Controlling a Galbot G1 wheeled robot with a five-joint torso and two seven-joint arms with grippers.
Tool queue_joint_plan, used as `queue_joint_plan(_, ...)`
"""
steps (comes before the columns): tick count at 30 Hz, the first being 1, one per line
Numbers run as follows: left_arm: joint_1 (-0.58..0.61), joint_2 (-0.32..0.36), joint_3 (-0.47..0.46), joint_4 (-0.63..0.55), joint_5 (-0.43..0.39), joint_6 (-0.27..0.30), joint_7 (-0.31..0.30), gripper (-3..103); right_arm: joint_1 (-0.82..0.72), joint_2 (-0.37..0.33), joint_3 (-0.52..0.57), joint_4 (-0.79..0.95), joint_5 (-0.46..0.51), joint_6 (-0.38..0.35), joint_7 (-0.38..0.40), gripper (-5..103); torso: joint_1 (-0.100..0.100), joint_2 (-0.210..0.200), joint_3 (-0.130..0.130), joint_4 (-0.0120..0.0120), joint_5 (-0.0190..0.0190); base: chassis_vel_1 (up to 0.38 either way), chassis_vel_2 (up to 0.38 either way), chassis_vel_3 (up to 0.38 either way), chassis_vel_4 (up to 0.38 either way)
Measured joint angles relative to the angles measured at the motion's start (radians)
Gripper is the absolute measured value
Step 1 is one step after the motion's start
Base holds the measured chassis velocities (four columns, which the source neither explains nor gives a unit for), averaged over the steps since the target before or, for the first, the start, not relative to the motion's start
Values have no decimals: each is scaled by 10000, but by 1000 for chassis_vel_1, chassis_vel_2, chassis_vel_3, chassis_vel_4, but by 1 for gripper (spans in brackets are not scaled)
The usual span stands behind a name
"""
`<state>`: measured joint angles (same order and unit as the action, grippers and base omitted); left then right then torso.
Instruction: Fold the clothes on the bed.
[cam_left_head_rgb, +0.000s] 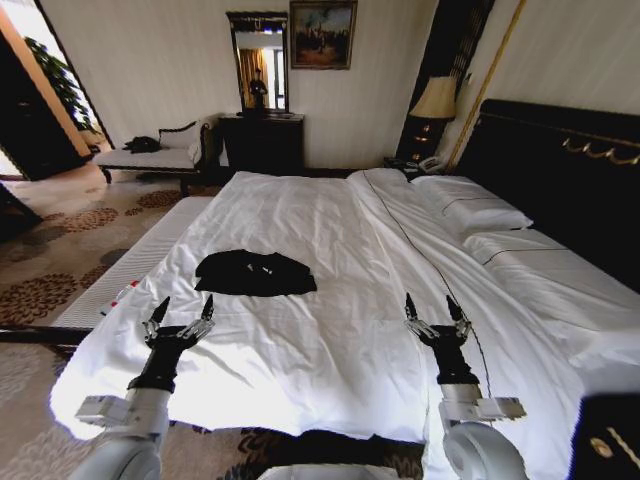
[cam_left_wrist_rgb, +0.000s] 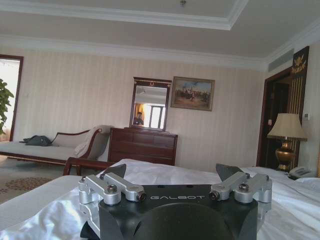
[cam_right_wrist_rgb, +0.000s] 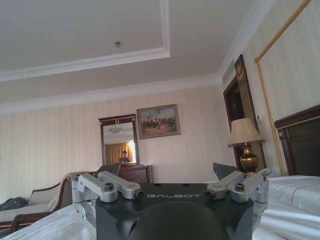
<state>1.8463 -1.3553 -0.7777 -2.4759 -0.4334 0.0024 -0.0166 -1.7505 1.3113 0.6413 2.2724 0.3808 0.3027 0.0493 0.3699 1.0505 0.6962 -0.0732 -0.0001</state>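
Two end effectors raised over the near edge of the bed, both empty. Left end effector: fingers spread wide, tips pointing up and away toward the far wall, touching nothing; sits above the white sheet near the bed's left front corner. Left arm reaching forward from the lower left, wrist roughly level. Same spread seen in the left wrist view, with nothing between the fingers. Right end effector: fingers likewise spread wide and pointing up and away, gripping nothing, poised above the sheet toward the right side of the bed. Right arm extended forward from the lower right, at about the same reach as the left. Right wrist view confirms open gap, no fabric in it.

Black T-shirt lying crumpled on the white sheet, left of the bed's middle, beyond the left end effector and apart from it; well apart from the right one. Small white marks visible on the fabric, not legible. Pillows at the headboard side, far right.
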Motion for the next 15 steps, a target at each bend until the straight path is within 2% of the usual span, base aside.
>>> queue_joint_plan(10, 216, -34, -135, -236, 166, -97, -3, 100, -34, 206, 20, 240, -166, 3, -10, 100, 0, 0, 0, -1, 0, 0, 0, 0, 0)
queue_joint_plan(15, 317, -278, -27, -230, 743, -390, 8, 100, -91, 386, 84, 349, -323, 74, 4, 100, -1, 1, 0, 0, 1, 0, 0, 0, 0)
